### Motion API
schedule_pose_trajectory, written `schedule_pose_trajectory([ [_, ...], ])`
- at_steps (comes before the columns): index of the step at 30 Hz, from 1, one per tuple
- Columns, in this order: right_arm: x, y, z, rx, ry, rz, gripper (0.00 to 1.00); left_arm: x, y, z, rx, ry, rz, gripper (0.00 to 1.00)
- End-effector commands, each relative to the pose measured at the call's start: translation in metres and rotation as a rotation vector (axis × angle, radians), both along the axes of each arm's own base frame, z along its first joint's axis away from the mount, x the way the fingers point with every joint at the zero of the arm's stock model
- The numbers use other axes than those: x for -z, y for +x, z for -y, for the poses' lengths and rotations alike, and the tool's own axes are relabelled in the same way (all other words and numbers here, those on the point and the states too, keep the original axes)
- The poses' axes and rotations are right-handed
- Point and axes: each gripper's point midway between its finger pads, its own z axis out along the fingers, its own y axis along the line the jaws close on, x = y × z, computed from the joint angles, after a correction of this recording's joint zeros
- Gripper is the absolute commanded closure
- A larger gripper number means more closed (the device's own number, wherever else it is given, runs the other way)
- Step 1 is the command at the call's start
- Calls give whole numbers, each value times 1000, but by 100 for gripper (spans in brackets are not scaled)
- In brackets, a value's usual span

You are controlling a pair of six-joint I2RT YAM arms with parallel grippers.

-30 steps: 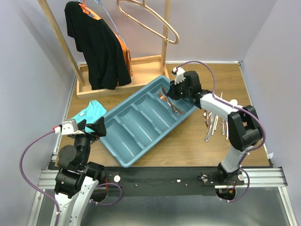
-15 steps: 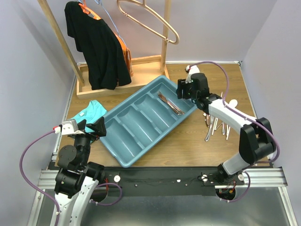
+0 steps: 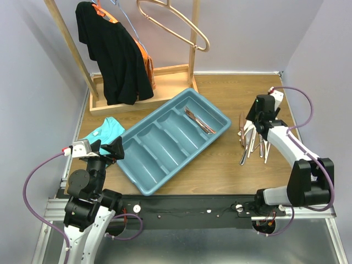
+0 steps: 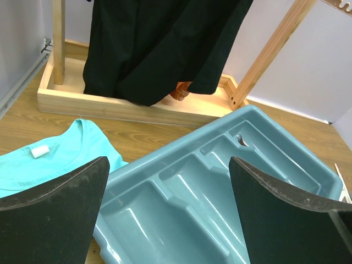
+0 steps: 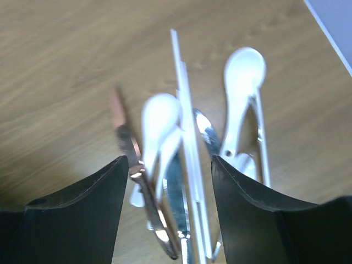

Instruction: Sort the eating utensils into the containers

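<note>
- Right hand (image 5: 168,165): released, fingers spread, nothing between them. It hovers over the loose pile off the right end of the tray (image 3: 144,165), clear of the tray rim.
- Left hand (image 4: 169,165): also released and empty. It sits off the tray's near-left corner and points across the tray, not touching it.
- The tray lies diagonally on the surface (image 3: 220,170), with four long compartments side by side.
- Coppery forks (image 3: 199,121) lie in the tray compartment at its right end, roughly along its length. The other three compartments show only bare plastic.
- The rest of the utensils are outside the tray, heaped on the surface just past its right end.
- The right wrist view shows at least three white spoons (image 5: 159,118), bowls pointing away from the hand.
- Pale chopsticks (image 5: 184,110) run between the spoons.
- A silver knife (image 5: 206,132) lies beside the chopsticks and partly under them.
- One coppery piece (image 5: 124,137) lies on the tray side of the heap. It is blurred, so I cannot tell whether it is a fork.
- The pieces overlap and touch. That view is soft, so the exact count is unclear.
- A teal cloth (image 3: 102,132) lies folded on the surface against the tray's left end.
- A wooden rack (image 3: 143,91) stands beyond the tray's far side, with a black garment (image 3: 113,55) hanging on it.
- Large metal hangers (image 3: 176,25) hang on the rack above the tray's far side.
</note>
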Motion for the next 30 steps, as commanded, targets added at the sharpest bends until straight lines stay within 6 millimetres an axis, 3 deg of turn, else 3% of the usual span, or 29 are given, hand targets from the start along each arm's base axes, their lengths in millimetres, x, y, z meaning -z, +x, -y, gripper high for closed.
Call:
schedule_pose_trajectory([
  [1,22,-27,40,183,7,-48,30,-3,-2,2,17,3,15,1],
  [6,51,-37,62,266,95,-94,32,-2,-2,2,17,3,12,1],
  [14,82,-45,86,350,195,-115,48,-3,-2,2,17,5,13,1],
  [22,102,-42,93,357,230,-146,62,-2,-2,2,17,6,13,1],
  [30,109,-38,93,340,236,-159,67,-1,-1,3,17,9,8,1],
])
